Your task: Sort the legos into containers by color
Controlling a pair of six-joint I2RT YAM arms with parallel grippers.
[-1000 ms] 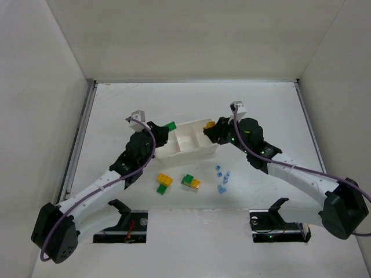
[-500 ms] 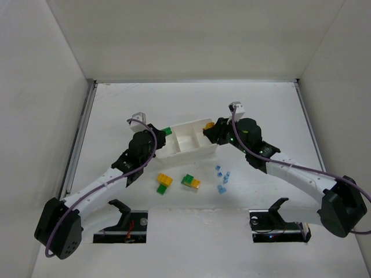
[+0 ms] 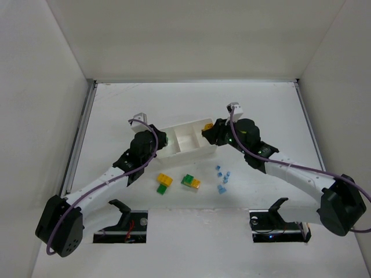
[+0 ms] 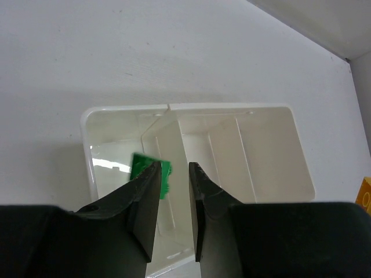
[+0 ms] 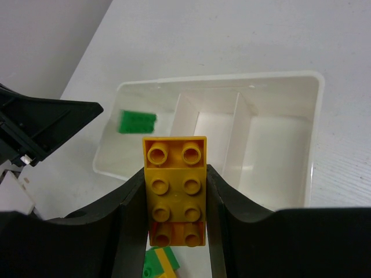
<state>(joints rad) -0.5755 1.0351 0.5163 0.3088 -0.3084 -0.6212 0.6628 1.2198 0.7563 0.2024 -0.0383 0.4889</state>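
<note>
The white three-compartment tray (image 3: 186, 152) lies mid-table, and also shows in the left wrist view (image 4: 232, 106) and the right wrist view (image 5: 232, 78). My left gripper (image 3: 160, 141) hangs over the tray's left end, and its jaws (image 4: 175, 167) stand a little apart. A blurred green brick (image 4: 145, 167) is free of them inside the left compartment; it also shows in the right wrist view (image 5: 137, 122). My right gripper (image 3: 210, 130) is shut on a yellow-orange brick (image 5: 175, 191) at the tray's right end. The middle and right compartments look empty.
On the table in front of the tray lie a yellow-and-green brick pair (image 3: 164, 183), a green-and-yellow pair (image 3: 190, 182) and several small pale blue bricks (image 3: 222, 176). The green-and-yellow pair also shows under my right gripper (image 5: 159, 263). White walls close in the table on three sides.
My left gripper came down over the tray's left compartment and let go of the green brick, which now drops inside. My right gripper shifted slightly left, still holding the yellow-orange brick.
</note>
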